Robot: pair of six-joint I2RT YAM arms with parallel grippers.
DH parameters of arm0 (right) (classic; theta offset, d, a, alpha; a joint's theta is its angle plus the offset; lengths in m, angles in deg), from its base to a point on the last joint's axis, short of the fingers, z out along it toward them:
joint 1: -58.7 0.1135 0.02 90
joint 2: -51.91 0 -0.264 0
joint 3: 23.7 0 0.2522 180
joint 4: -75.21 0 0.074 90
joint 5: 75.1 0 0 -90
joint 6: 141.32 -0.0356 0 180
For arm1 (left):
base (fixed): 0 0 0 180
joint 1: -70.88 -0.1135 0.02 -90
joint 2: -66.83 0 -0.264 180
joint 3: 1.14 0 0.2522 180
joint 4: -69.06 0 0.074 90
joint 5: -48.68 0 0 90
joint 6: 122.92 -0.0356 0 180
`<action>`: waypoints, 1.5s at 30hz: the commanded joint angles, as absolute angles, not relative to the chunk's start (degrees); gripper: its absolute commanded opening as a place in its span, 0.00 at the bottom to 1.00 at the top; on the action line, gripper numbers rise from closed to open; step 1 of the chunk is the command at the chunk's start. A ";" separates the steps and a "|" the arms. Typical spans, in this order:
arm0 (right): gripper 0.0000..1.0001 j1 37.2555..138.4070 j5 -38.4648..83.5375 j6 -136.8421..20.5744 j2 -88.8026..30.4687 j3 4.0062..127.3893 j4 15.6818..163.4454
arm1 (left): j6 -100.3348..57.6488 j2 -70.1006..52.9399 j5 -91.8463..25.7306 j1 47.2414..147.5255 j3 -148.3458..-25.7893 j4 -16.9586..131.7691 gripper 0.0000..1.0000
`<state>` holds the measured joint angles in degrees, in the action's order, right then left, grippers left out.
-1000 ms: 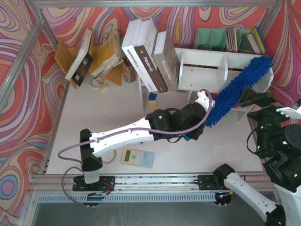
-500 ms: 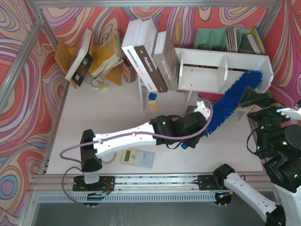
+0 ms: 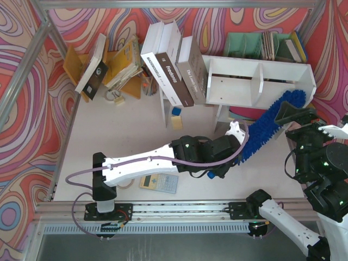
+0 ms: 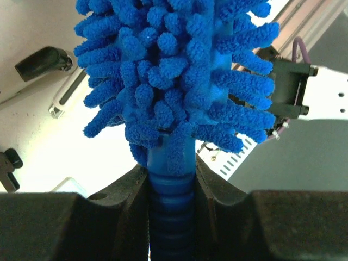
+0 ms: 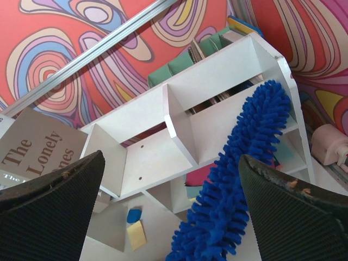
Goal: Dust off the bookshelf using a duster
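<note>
Now we are counting one duster [image 3: 270, 124], one bookshelf [image 3: 234, 68] with two upper compartments, and two grippers. The left gripper [image 4: 169, 175] is clamping the duster's handle. The right gripper [image 5: 171, 160] is gaping wide, holding nothing. The duster's tip is sitting lower than a second ago, at the right compartment's mouth.

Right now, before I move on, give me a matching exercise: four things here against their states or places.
1 left pincer
2 right pincer
3 fluffy blue microfibre duster
4 cream pocket calculator

A open, empty
B flat on the white table
C shut on the duster's handle
D tip at the white two-tier bookshelf's right end

Pairs: 1-C, 2-A, 3-D, 4-B
</note>
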<state>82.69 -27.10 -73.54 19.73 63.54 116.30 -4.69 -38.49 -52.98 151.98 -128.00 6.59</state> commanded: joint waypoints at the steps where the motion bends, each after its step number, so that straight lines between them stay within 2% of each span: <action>1: 0.98 82.81 -28.43 -74.57 20.19 63.75 117.00 | -6.31 -34.53 -52.06 153.15 -125.11 5.57 0.00; 6: 0.98 82.86 -28.43 -75.15 20.19 63.72 117.31 | -5.20 -30.25 -54.51 153.33 -119.69 7.79 0.00; 10: 0.98 82.87 -28.27 -75.72 20.10 63.61 117.52 | -5.57 -31.44 -56.81 153.29 -121.00 8.47 0.00; 21: 0.98 82.80 -28.85 -75.84 21.05 63.70 118.59 | -5.38 -42.52 -60.41 150.74 -135.56 6.19 0.00; 28: 0.98 82.86 -29.14 -75.53 21.34 62.94 118.18 | -1.08 -49.96 -66.04 149.92 -148.29 -4.21 0.00; 39: 0.98 82.86 -29.40 -75.69 22.07 61.03 117.37 | 5.67 -39.73 -69.63 150.24 -133.69 -2.90 0.00; 45: 0.98 82.79 -29.07 -76.31 22.08 60.64 117.50 | 6.28 -36.09 -71.06 150.76 -129.76 0.65 0.00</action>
